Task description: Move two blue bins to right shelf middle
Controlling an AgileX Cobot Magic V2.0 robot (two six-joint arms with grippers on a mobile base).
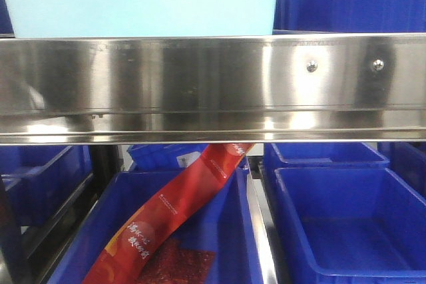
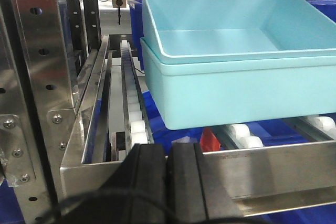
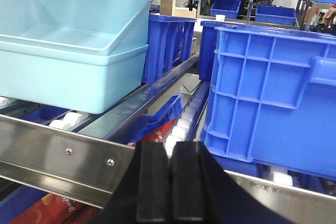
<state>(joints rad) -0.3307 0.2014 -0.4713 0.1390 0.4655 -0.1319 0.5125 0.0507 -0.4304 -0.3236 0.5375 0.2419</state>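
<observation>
Two pale light-blue bins sit nested, one inside the other, on the white rollers of a steel shelf: the outer bin (image 2: 241, 95) (image 3: 68, 80) and the inner bin (image 2: 220, 19) (image 3: 63, 17). Their front wall (image 1: 143, 4) shows above the shelf's steel front rail (image 1: 213, 88). My left gripper (image 2: 167, 153) is shut and empty, just in front of the rail, below and left of the bins. Shut and empty as well, my right gripper (image 3: 170, 153) hangs in front of the rail, right of the bins.
A large dark blue bin (image 3: 273, 93) stands on the same shelf right of the pale bins, with another dark blue bin (image 3: 168, 45) behind. Below the shelf lie dark blue bins (image 1: 346, 224) and a red snack packet (image 1: 173, 217). A perforated steel upright (image 2: 31, 77) rises at left.
</observation>
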